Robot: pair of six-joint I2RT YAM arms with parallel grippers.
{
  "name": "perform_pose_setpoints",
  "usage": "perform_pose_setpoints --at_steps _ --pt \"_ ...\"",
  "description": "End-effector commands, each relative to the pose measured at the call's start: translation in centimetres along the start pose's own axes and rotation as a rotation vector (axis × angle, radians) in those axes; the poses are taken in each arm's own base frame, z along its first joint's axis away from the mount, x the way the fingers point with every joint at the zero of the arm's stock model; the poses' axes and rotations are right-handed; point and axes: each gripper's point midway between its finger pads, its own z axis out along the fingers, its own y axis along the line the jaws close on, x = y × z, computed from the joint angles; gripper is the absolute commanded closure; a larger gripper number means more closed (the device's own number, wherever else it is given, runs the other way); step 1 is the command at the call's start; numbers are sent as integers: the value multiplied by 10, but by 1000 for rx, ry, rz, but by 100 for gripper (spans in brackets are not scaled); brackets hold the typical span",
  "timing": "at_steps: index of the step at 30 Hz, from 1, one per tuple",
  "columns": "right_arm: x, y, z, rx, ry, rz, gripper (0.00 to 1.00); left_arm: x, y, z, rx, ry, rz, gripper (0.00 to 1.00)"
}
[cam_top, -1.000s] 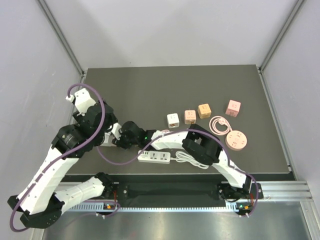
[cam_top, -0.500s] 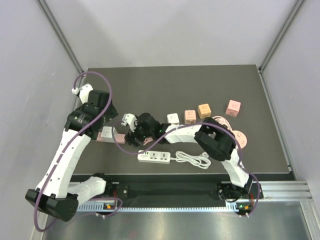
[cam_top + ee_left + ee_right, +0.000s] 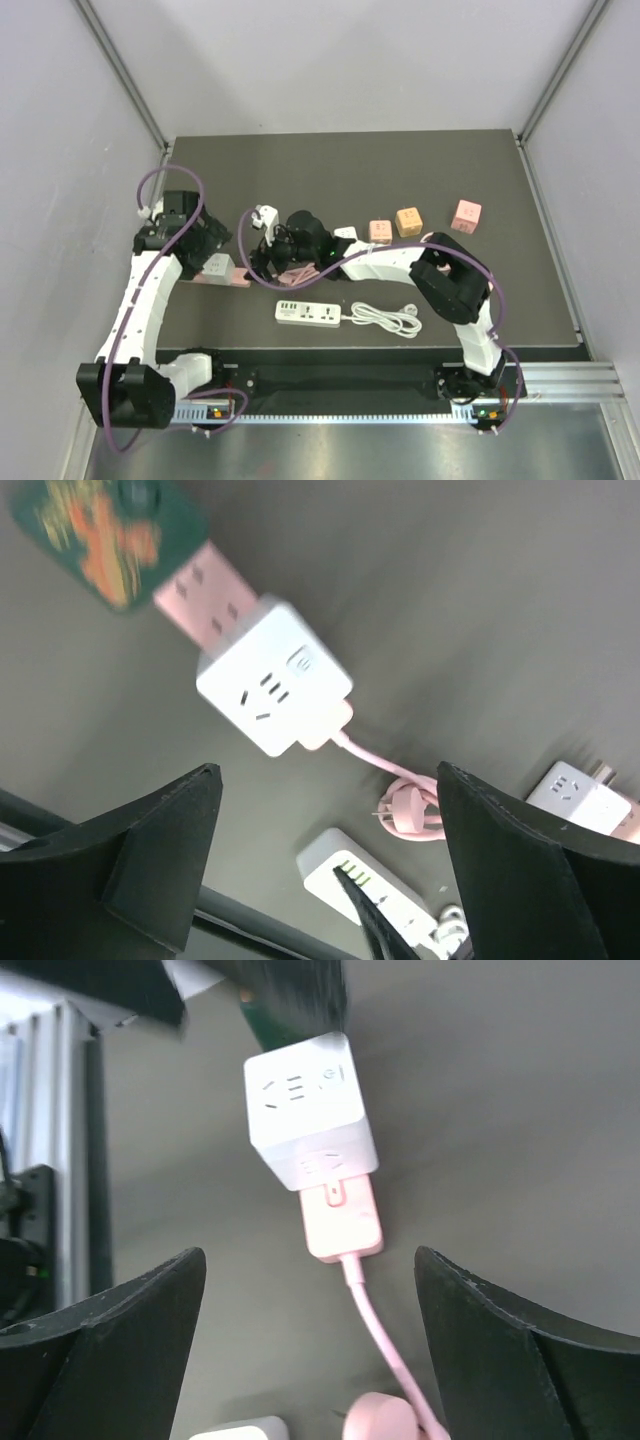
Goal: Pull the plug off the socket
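A white cube plug (image 3: 216, 264) sits on a pink socket strip (image 3: 240, 279) at the table's left, the two touching. The left wrist view shows the cube (image 3: 272, 675) with the pink strip (image 3: 205, 585) sticking out beyond it. A pink cord runs from the strip to a loose pink round plug (image 3: 410, 805). In the right wrist view the cube (image 3: 310, 1110) lies over the pink strip end (image 3: 343, 1215). My left gripper (image 3: 207, 243) (image 3: 328, 770) hangs open above them. My right gripper (image 3: 272, 258) (image 3: 310, 1255) is open too, just right of them. Neither touches anything.
A white power strip (image 3: 308, 313) with its coiled white cord (image 3: 385, 318) lies near the front edge. A white cube (image 3: 346, 234), a pink cube (image 3: 380, 231), an orange cube (image 3: 408, 221) and another pink cube (image 3: 466, 215) stand in a row behind.
Both grippers have opened, and the right one has drawn up and away from the cube and pink strip, which now lie on the table. The left arm came down, the right gripper moved right.
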Motion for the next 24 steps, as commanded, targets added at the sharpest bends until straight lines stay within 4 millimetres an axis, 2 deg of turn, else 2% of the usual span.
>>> perform_pose_setpoints --at_steps 1,5,7,8,10,13,14,17,19,24 --pt "-31 7 4 -62 -87 52 17 4 -10 8 42 5 -178 8" --pt "-27 5 10 -70 -73 61 23 16 2 22 -50 45 -261 11" --pt "-25 5 12 -80 -69 65 26 17 15 28 -147 36 -314 11" --pt "-20 6 14 -97 -59 66 31 17 24 33 -198 24 -318 11" --pt "-15 8 18 -119 -49 68 36 20 24 40 -202 32 -317 11" --pt "-9 11 23 -154 -50 85 49 24 20 50 -202 56 -347 11" --pt "-8 12 25 -159 -51 90 57 25 21 55 -210 57 -356 11" --pt "-1 10 35 -170 -37 110 67 24 19 61 -218 54 -368 12" --pt "3 8 42 -168 -30 127 68 23 21 64 -233 42 -374 12" --pt "12 7 57 -160 -19 150 82 28 33 70 -288 33 -400 12"
